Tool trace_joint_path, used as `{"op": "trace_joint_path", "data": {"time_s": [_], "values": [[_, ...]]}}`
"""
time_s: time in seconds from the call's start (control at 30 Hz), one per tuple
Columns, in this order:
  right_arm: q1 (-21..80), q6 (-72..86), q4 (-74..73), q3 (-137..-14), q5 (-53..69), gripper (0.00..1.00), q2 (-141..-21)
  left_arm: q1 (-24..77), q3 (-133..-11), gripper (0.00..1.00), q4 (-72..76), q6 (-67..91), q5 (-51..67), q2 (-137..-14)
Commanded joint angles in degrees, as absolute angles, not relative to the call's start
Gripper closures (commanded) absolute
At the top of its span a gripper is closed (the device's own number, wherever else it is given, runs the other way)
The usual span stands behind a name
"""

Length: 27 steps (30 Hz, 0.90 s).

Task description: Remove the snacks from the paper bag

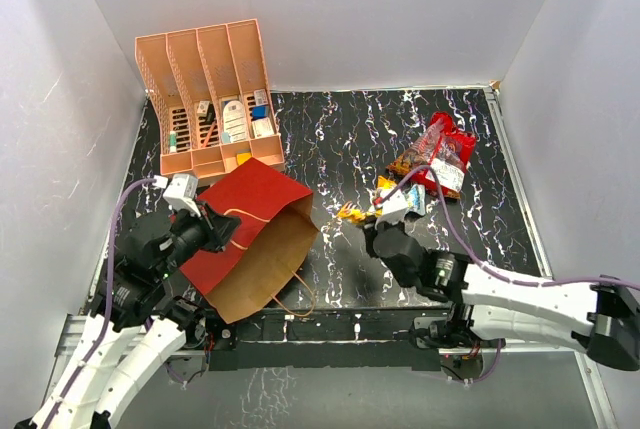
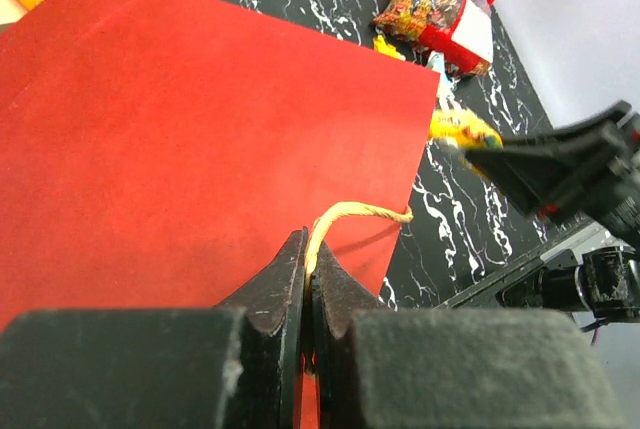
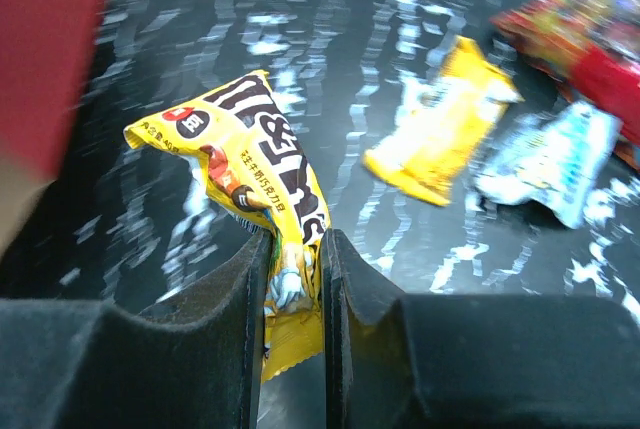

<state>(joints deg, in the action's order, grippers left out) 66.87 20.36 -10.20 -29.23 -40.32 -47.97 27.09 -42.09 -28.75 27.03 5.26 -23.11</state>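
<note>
The dark red paper bag (image 1: 250, 234) lies tilted at the left, its brown inside open toward the front. My left gripper (image 2: 308, 254) is shut on its tan loop handle (image 2: 350, 213). My right gripper (image 3: 295, 249) is shut on a yellow snack packet (image 3: 255, 149) and holds it above the table, just right of the bag's mouth; the packet shows in the top view (image 1: 352, 213). The large red-and-clear sweets bag (image 1: 438, 155) lies at the back right. Another yellow packet (image 3: 440, 124) and a silver-blue packet (image 3: 550, 164) lie beside it.
The peach slotted file rack (image 1: 210, 99) with small boxes stands at the back left, right behind the bag. White walls close in the black marbled table (image 1: 340, 129) on three sides. A metal rail runs along the right edge.
</note>
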Motion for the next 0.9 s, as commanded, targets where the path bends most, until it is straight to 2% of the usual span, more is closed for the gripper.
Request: {"op": "trace_joint_path", "data": {"time_s": [0.0, 0.13, 0.23, 0.5, 0.53, 0.57, 0.67, 0.77, 0.87], "values": [[55.24, 29.55, -7.35, -30.46, -47.96, 0.93, -53.8, 26.63, -42.12, 1.0, -28.63, 26.97, 5.33, -23.29], [40.87, 30.75, 1.27, -25.82, -32.99, 0.92, -56.86, 26.54, -41.96, 1.0, -28.46, 26.9, 5.32, -21.25], [33.97, 33.9, 4.06, -22.86, -24.36, 0.92, -59.62, 26.62, -41.71, 1.0, -27.97, 26.66, 5.62, -20.04], [23.67, 39.29, 10.86, -20.72, -16.43, 0.92, -65.36, 26.54, -42.13, 1.0, -28.52, 26.46, 5.61, -21.57], [23.24, 40.53, 10.89, -20.51, -16.17, 0.89, -65.97, 26.54, -42.16, 1.0, -28.56, 26.46, 5.63, -21.31], [22.88, 41.1, 10.97, -18.75, -15.94, 0.83, -65.92, 26.47, -42.16, 1.0, -28.56, 26.46, 5.46, -20.9], [22.16, 39.59, 11.1, -16.47, -15.08, 0.58, -63.04, 26.38, -41.94, 1.0, -28.51, 26.79, 4.25, -18.85], [22.04, 33.98, 10.07, -16.17, -13.58, 0.47, -56.98, 25.96, -41.69, 1.0, -28.14, 26.66, 4.14, -17.24], [22.0, 29.55, 7.81, -17.07, -11.04, 0.42, -49.76, 25.35, -41.71, 1.0, -27.89, 26.25, 5.35, -16.8]]}}
